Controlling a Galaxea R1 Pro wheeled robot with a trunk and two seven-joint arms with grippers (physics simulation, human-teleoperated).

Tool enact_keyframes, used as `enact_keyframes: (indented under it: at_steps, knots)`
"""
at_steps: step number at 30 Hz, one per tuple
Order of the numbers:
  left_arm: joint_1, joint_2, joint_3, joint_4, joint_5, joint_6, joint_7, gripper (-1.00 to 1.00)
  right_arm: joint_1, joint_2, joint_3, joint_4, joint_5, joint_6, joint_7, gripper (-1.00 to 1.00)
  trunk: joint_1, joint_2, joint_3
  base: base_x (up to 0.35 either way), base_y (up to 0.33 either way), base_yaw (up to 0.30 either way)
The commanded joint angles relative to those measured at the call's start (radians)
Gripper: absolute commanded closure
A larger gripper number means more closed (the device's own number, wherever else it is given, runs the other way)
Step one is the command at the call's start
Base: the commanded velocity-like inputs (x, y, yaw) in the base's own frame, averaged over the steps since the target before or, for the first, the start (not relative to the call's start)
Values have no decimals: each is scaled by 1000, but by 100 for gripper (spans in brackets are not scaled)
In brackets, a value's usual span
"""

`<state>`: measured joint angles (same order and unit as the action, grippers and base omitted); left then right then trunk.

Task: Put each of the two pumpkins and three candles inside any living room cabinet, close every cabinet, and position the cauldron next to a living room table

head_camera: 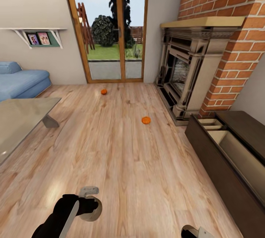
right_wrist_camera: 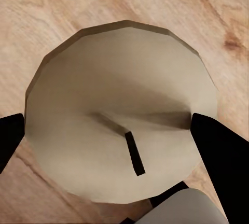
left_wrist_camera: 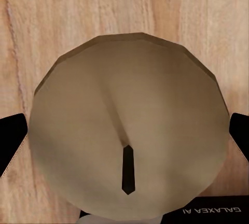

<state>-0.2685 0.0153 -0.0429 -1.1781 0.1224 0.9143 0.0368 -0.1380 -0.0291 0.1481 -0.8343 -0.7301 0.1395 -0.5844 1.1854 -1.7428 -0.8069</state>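
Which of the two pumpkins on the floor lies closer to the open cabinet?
The nearer pumpkin, lying in front of the fireplace, is closer to the cabinet; the other pumpkin lies farther back, by the glass door.

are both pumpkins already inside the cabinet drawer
No, both pumpkins lie on the wooden floor, one near the fireplace and one by the glass door, while the cabinet drawer stands open.
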Motion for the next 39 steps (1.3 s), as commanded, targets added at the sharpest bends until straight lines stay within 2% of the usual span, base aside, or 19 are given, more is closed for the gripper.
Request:
enact_keyframes:
  at_steps: [1, 30, 39]
  knots:
    - [0, 0, 0, 0, 0, 0, 0, 100, 0, 0, 0, 0, 1, 0, 0, 100, 0, 0, 0, 319, 2, 0]
    - [0, 0, 0, 0, 0, 0, 0, 100, 0, 2, -2, 0, 2, -1, 0, 100, 0, 0, 0, 320, 0, -1]
    - [0, 0, 0, 0, 0, 0, 0, 100, 0, 2, -7, 0, 1, -1, 0, 100, 0, 0, 0, 320, 5, -217]
